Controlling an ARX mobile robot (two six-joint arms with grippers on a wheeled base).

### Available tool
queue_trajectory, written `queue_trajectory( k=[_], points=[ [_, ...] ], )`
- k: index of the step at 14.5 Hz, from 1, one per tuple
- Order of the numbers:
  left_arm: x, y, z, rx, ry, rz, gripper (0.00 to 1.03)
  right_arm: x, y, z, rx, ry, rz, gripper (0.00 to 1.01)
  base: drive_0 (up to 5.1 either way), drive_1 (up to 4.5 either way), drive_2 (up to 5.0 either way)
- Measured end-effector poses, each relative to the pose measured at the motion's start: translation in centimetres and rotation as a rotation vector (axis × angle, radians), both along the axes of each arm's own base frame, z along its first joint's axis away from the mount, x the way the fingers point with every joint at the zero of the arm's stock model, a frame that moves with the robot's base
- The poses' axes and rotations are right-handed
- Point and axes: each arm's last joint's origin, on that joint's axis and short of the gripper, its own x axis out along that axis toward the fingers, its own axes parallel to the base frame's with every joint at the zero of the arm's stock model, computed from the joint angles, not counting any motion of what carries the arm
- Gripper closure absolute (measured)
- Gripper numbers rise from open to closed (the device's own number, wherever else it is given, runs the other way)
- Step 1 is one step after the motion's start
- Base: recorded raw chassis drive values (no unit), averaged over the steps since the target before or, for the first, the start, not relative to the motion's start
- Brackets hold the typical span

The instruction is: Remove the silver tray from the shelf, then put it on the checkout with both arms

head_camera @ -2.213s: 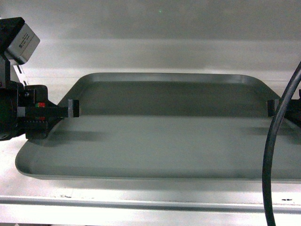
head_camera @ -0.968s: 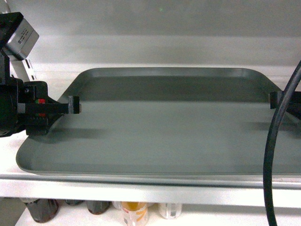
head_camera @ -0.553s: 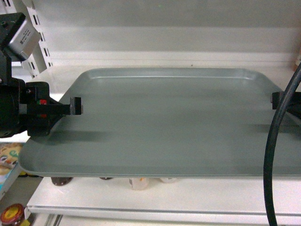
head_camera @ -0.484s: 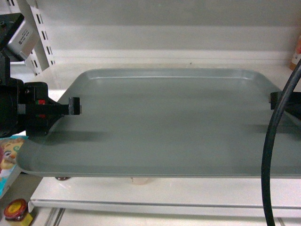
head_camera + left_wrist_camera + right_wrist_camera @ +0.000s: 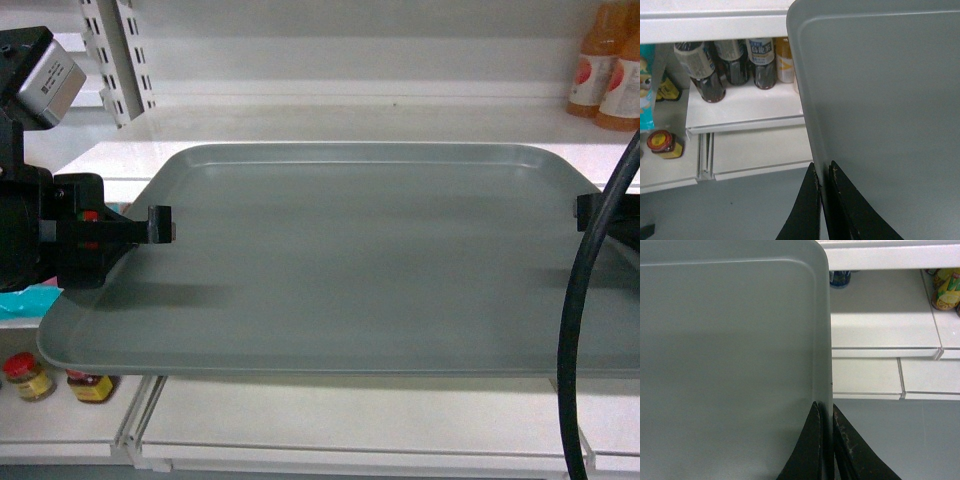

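The large flat grey-silver metal tray point(image 5: 350, 260) with rounded corners and a low rim is held level in the air, clear of the white metal store shelf board point(image 5: 330, 125) behind it. The tray carries no writing. Beyond its left edge, the left wrist view shows dark bottles point(image 5: 730, 65) with pale labels whose print is too small to read, and a red-lidded jar point(image 5: 662, 145) on a lower white board.

The left end effector point(image 5: 823, 176) is clenched on the tray's left rim, one thin black finger inside the rim and one outside. The right end effector point(image 5: 824, 415) is clamped the same way on the tray's right rim.

Behind the tray stand slotted white uprights point(image 5: 115, 50), and orange juice bottles point(image 5: 605, 65) stand at the far right of the shelf. Below the tray's right side lie white lower boards point(image 5: 880, 330) and grey floor point(image 5: 900, 440).
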Motion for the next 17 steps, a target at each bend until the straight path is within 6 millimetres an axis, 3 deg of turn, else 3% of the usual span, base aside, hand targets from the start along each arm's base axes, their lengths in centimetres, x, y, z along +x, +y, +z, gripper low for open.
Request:
queue_trajectory(
  k=[17],
  points=[
    [0.01,0.09,-0.01,0.001,0.002,0.004,0.99,0.04,0.03,0.06,0.001,-0.006,0.0,0.98,0.0,-4.27,4.2]
  ],
)
